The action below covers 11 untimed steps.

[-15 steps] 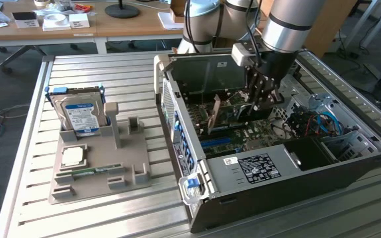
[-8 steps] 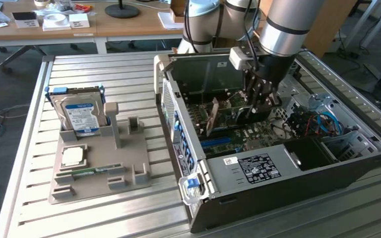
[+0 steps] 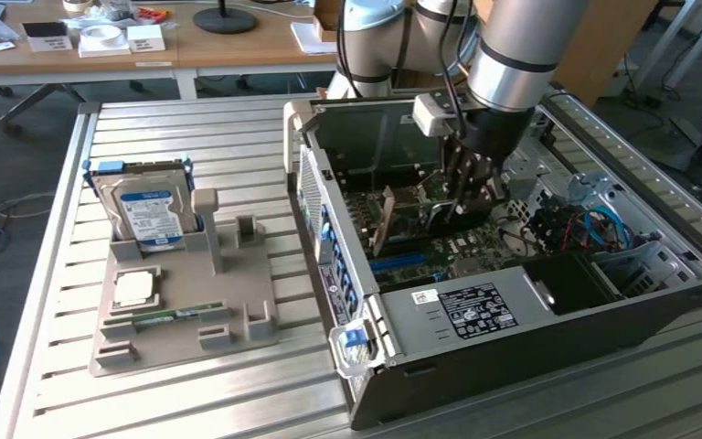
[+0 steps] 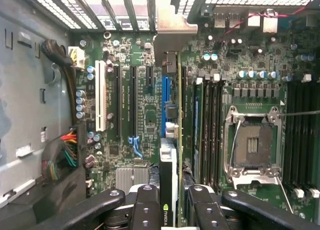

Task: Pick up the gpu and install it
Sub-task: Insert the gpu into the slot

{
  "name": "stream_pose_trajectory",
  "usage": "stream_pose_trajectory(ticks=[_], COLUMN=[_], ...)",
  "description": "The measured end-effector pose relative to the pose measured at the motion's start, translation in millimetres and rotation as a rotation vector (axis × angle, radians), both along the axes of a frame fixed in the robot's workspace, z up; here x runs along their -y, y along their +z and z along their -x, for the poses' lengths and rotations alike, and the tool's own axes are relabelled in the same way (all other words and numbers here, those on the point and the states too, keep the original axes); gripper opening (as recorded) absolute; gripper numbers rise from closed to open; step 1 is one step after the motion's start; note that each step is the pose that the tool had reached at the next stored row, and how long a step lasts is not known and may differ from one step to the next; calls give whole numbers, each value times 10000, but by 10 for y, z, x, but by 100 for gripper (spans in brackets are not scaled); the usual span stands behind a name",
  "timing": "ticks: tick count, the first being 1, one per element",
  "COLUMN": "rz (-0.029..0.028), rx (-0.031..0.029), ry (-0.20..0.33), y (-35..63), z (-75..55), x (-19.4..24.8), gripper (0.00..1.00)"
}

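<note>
We see the hand (image 3: 471,197) clenched on the gpu (image 4: 167,215), held edge-down over the motherboard (image 4: 145,105) slots; we judge it light, stiff and fragile, best gripped by its top edge.

A thin green-and-black gpu (image 3: 386,222) (image 4: 168,182) with a silvery-beige end bracket is held upright on edge over the motherboard (image 4: 142,110).

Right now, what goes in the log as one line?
hand: shut on gpu | gpu: over motherboard | place: inside case
</note>
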<state>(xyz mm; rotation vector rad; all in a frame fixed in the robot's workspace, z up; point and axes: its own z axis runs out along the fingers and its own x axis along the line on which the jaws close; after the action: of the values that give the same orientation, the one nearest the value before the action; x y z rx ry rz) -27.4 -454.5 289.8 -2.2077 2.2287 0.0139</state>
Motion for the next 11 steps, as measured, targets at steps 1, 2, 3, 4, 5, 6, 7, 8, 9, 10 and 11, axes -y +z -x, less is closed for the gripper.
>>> stream_pose_trajectory(ticks=[1,2,3,4,5,6,7,8,9,10,11], rz=[1,2,-2,-5,-3,-1,-2,-2,-2,-2,-2], rx=[-1,-1,0,2,1,0,1,1,1,1,1], ry=[0,1,1,1,1,1,1,1,2,1,1], y=[-1,-1,-7,-18,-32,-46,-62,-79,-92,-103,-112], z=[7,9,14,21,28,34,43,54,64,75,86], x=[0,0,-1,-1,-1,0,0,0,0,-1,0], gripper=[27,27,27,27,27,27,27,27,27,27,27])
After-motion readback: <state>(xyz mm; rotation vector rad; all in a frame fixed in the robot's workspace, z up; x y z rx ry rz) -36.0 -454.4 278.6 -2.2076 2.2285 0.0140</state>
